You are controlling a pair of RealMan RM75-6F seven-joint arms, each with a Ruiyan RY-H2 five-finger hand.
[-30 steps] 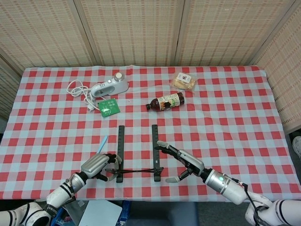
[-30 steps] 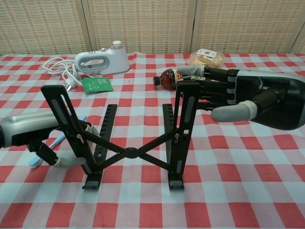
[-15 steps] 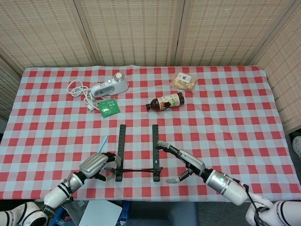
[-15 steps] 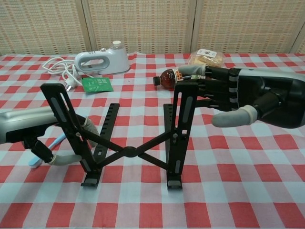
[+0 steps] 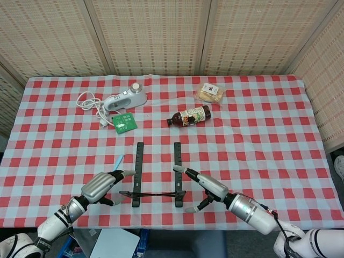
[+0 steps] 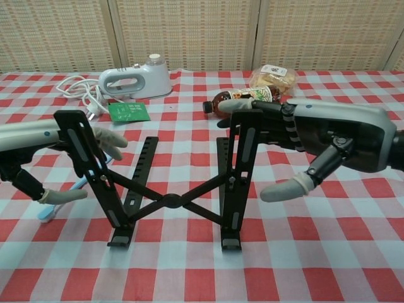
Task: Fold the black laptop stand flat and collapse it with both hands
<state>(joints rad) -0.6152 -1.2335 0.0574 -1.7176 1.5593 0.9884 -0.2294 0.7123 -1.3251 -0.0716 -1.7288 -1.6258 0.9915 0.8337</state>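
The black laptop stand [image 5: 138, 166] stands unfolded near the table's front edge, its two slotted uprights raised and joined by crossed bars [image 6: 172, 202]. My left hand [image 6: 38, 151] is at the left upright [image 6: 88, 164], fingers stretched out behind it and thumb low and apart, gripping nothing. In the head view the left hand [image 5: 99, 185] sits just left of the stand. My right hand [image 6: 315, 136] reaches in from the right, its fingers lying along the top of the right upright [image 6: 240, 170], thumb hanging free below. From above, the right hand [image 5: 207, 188] touches the right rail.
Behind the stand lie a brown bottle [image 5: 189, 115], a white handheld appliance with cord [image 5: 124, 98], a green packet and a snack bag [image 5: 210, 92]. A light-blue stick [image 5: 117, 164] lies by the left hand. The table's front edge [image 5: 161, 226] is close.
My left hand let go of the stand's lower left leg, uncurled and rose, fingers now behind the left upright. My right hand slid left over the right upright's top and its thumb dropped.
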